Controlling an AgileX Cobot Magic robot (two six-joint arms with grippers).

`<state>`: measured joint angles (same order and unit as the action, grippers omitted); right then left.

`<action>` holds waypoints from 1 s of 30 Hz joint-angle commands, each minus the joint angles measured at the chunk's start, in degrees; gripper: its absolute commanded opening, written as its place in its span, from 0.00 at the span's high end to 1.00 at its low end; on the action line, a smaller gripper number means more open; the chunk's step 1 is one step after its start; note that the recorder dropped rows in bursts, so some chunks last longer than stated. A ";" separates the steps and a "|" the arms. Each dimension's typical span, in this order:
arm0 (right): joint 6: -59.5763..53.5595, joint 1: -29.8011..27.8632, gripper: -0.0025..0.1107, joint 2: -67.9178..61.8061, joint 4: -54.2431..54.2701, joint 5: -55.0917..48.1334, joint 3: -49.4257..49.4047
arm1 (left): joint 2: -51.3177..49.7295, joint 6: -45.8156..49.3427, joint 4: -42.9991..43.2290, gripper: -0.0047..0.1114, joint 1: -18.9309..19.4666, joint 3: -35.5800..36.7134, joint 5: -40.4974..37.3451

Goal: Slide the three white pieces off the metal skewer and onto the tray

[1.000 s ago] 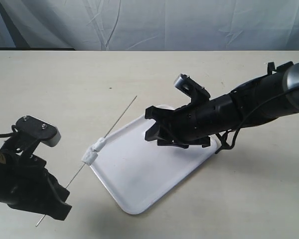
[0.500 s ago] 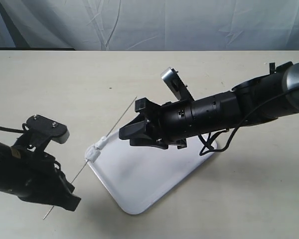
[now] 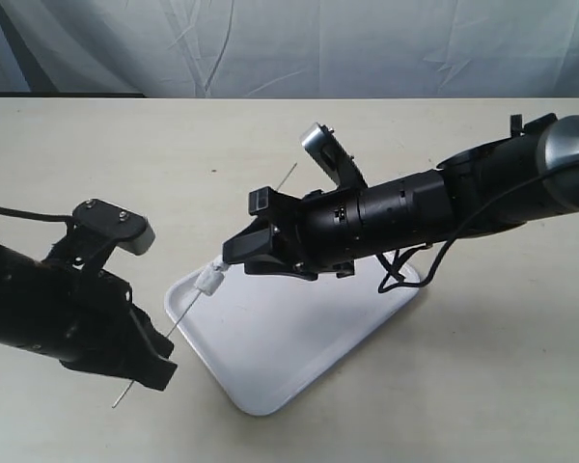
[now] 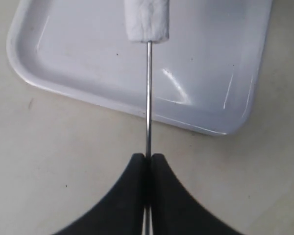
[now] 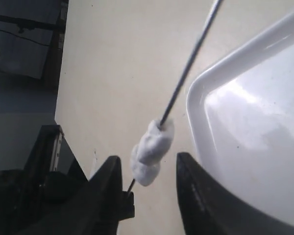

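Note:
The metal skewer [image 3: 179, 323] slants up from lower left, pinched near its lower end by my shut left gripper [image 3: 162, 365]. The white pieces [image 3: 210, 280] sit bunched together on it, raised by the left corner of the white tray [image 3: 299, 357]. My right gripper [image 3: 234, 253] is open, with one finger on each side of the pieces and a gap to both. The left wrist view shows the skewer [image 4: 148, 98] running from the shut gripper [image 4: 148, 156] to the pieces [image 4: 147, 19] over the tray [image 4: 88, 58]. The right wrist view shows the pieces [image 5: 152, 152] between the open gripper [image 5: 149, 157], beside the tray rim [image 5: 196, 103].
The tray lies at an angle on a beige table [image 3: 125, 154]. A wrinkled grey cloth backdrop [image 3: 289, 48] hangs behind the table's far edge. A black cable [image 3: 405, 275] loops under the right arm above the tray's right end.
My left arm has carried the skewer to the right and up, bringing the pieces to the tray's corner. My right gripper has come left and now straddles the pieces.

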<state>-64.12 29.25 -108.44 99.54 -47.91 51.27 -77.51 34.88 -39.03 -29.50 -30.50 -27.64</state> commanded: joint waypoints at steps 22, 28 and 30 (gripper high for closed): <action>-0.16 0.08 0.83 0.14 0.40 2.97 0.44 | -0.15 9.09 -8.77 0.96 -0.30 -0.30 -1.33; -0.16 0.08 0.83 0.14 0.40 3.45 0.44 | -0.15 9.09 -5.91 0.96 -0.30 -0.30 -2.97; -0.16 0.08 0.83 0.14 0.40 4.35 0.44 | -0.15 8.83 -5.75 0.96 -0.30 -0.30 -3.37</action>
<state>-63.88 29.32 -108.44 100.14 -45.14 51.50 -77.51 43.62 -45.60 -29.50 -30.50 -29.56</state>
